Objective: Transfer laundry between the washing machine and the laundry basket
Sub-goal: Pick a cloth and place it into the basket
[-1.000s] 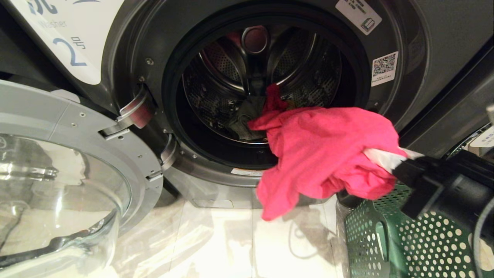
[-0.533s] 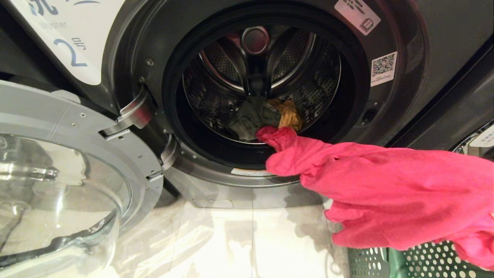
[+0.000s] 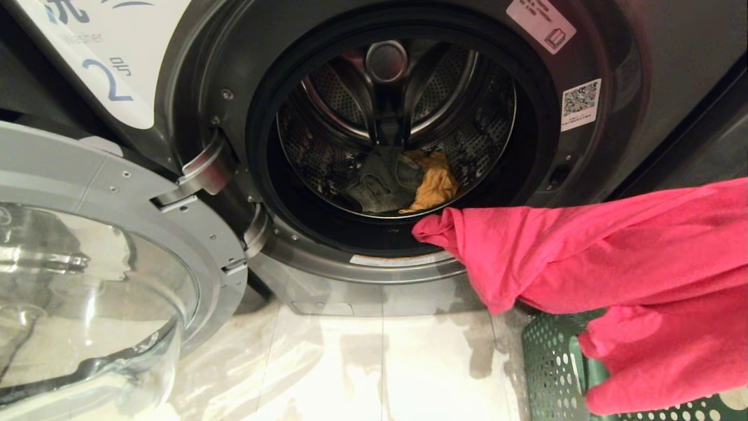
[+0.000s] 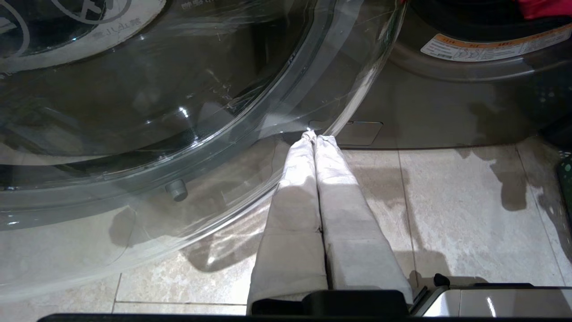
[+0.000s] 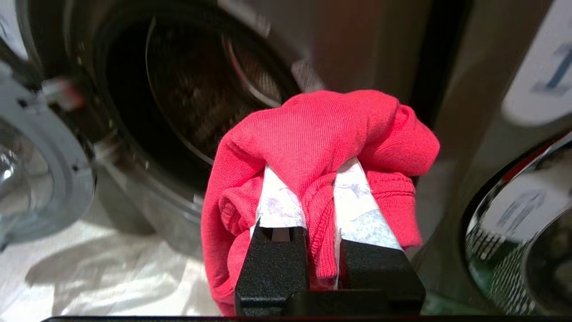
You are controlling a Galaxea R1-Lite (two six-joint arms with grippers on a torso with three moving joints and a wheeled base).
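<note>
The washing machine (image 3: 193, 70) labelled 2 stands with its drum open. A dark grey garment (image 3: 383, 181) and an orange-yellow one (image 3: 435, 184) lie on the drum floor. The red-pink garment (image 3: 613, 257) stretches from the door rim out to the right, hanging over the green laundry basket (image 3: 549, 362). My right gripper (image 5: 311, 170) is shut on a bunched fold of that red-pink garment (image 5: 313, 129); in the head view it is out of sight. My left gripper (image 4: 315, 134) is shut and empty, low over the floor beside the glass door.
The round glass door (image 3: 87, 234) is swung open at the left and fills that side. Another washer (image 5: 536, 67) stands to the right of the basket. Pale tiled floor (image 3: 362, 374) lies in front of the machine.
My right gripper has swung rightward out of the head view, dragging the red-pink garment out of the drum and over the basket. The grey and orange-yellow garments now show uncovered.
</note>
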